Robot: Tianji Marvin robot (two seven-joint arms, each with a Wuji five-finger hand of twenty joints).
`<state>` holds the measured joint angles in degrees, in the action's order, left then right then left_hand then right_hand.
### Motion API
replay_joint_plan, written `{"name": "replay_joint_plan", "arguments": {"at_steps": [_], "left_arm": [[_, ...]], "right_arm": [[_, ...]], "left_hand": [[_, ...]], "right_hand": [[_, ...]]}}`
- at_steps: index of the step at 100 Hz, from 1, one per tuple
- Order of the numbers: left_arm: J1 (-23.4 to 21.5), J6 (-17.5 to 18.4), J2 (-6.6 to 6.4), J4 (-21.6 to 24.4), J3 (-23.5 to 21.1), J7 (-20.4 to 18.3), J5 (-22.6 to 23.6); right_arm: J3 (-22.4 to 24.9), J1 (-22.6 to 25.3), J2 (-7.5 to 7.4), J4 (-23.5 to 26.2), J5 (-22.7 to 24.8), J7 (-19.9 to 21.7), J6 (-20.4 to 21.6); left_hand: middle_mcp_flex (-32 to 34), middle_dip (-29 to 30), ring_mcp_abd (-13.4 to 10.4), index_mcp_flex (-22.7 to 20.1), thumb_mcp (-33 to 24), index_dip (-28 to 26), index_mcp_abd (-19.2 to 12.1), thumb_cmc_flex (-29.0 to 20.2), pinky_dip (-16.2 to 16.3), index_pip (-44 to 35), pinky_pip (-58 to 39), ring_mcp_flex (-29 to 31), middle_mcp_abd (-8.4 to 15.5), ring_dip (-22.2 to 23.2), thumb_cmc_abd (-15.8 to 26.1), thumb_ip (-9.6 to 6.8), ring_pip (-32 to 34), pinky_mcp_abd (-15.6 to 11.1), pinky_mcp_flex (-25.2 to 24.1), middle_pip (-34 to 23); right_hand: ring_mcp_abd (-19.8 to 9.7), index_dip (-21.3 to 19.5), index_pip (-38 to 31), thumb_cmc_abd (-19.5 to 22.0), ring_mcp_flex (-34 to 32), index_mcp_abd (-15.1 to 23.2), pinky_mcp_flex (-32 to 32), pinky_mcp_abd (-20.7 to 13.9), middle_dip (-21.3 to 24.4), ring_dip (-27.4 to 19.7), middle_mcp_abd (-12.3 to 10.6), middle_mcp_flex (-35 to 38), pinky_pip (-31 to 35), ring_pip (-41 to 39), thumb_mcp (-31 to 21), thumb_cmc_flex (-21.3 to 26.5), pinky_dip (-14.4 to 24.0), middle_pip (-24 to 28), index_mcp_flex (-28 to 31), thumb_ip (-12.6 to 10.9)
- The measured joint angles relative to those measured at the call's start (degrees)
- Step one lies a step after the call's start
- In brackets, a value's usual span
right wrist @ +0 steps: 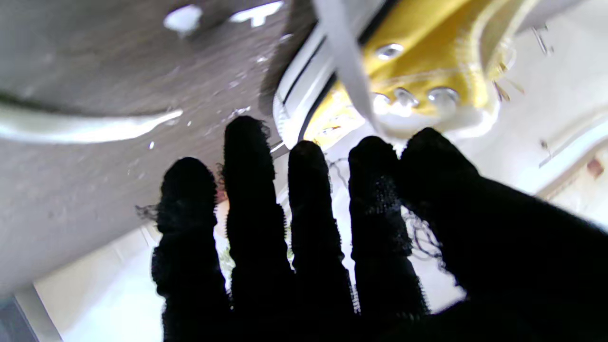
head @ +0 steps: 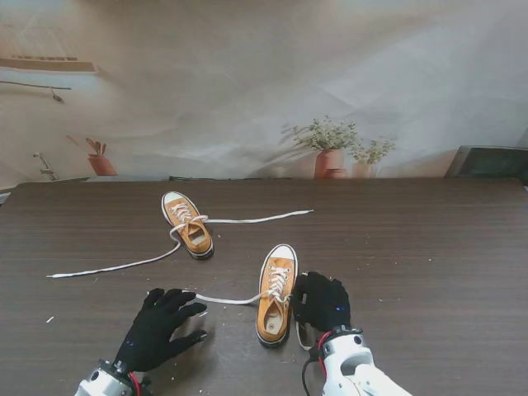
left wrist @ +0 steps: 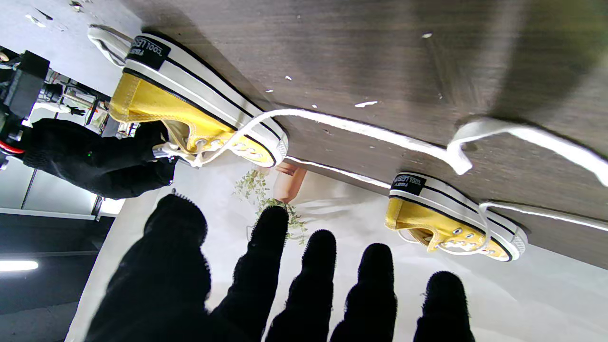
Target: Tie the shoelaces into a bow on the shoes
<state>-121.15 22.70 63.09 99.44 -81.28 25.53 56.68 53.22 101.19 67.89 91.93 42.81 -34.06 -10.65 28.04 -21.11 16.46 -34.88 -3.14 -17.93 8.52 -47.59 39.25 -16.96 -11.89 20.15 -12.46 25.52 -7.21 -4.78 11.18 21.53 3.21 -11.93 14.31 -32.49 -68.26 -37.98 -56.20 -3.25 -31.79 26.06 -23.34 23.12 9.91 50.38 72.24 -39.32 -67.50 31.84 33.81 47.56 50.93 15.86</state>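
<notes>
Two yellow shoes lie unlaced; the left hand [head: 158,328] hovers spread, the right hand [head: 322,302] (fingers together) beside the near shoe [head: 275,293], grip untellable.

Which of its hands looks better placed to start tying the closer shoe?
Probably the right hand: it sits against the nearer shoe, by its laces. The left hand lies apart, fingers spread, near the loose lace.
</notes>
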Motion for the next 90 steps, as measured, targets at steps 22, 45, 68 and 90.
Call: {"name": "replay_joint_plan", "arguments": {"at_steps": [22,45,68,90], "left_arm": [[0.0,0.1,0.0,0.0,0.0,0.0,0.0],[0.0,0.2,0.01,0.0,0.1,-0.1,-0.2],[0.0,0.2,0.0,0.0,0.2,-0.3,-0.2],[0.0,0.2,0.0,0.0,0.2,-0.2,-0.2]], "right_arm": [[2.6,2.1,2.52,2.2,-11.6,0.2,3.2],[3.6,3.0,2.43,3.1,-7.5,0.8,4.5],[3.2,3.2,1.1,2.3,-1.2,-0.3,4.9],[1.9,3.2,-0.6,2.4,2.5,2.9,3.4]], "left_hand": [[0.0,0.0,0.0,0.0,0.0,0.0,0.0,0.0,-0.5,0.0,0.0,0.0,0.0,0.0,0.0,0.0,0.0,0.0,0.0,0.0],[0.0,0.0,0.0,0.0,0.0,0.0,0.0,0.0,-0.8,0.0,0.0,0.0,0.0,0.0,0.0,0.0,0.0,0.0,0.0,0.0],[0.0,0.0,0.0,0.0,0.0,0.0,0.0,0.0,-0.9,0.0,0.0,0.0,0.0,0.0,0.0,0.0,0.2,0.0,0.0,-0.1],[0.0,0.0,0.0,0.0,0.0,0.0,0.0,0.0,-0.9,0.0,0.0,0.0,0.0,0.0,0.0,0.0,0.2,0.0,0.0,-0.1]], "right_hand": [[2.6,-1.3,-1.4,1.5,0.0,-0.4,4.2,2.0,5.4,-2.0,2.5,8.3,-6.0,11.9,0.0,0.0,-2.7,-11.4,-1.3,0.0],[2.6,0.0,0.3,2.0,0.3,2.8,7.2,2.0,5.6,-2.0,1.5,8.9,-6.8,12.7,0.3,0.0,-2.7,-11.8,-2.8,0.7],[2.1,10.3,10.5,-3.3,3.7,7.6,8.8,1.2,3.0,-2.0,-0.7,1.4,-7.4,12.7,-2.3,0.0,-2.3,-6.8,-12.2,0.7],[1.3,10.3,14.6,-5.5,5.8,7.8,8.8,0.4,2.4,-2.0,-1.8,-2.1,-7.4,11.7,-2.9,0.0,-2.3,-5.1,-13.4,0.6]]}}
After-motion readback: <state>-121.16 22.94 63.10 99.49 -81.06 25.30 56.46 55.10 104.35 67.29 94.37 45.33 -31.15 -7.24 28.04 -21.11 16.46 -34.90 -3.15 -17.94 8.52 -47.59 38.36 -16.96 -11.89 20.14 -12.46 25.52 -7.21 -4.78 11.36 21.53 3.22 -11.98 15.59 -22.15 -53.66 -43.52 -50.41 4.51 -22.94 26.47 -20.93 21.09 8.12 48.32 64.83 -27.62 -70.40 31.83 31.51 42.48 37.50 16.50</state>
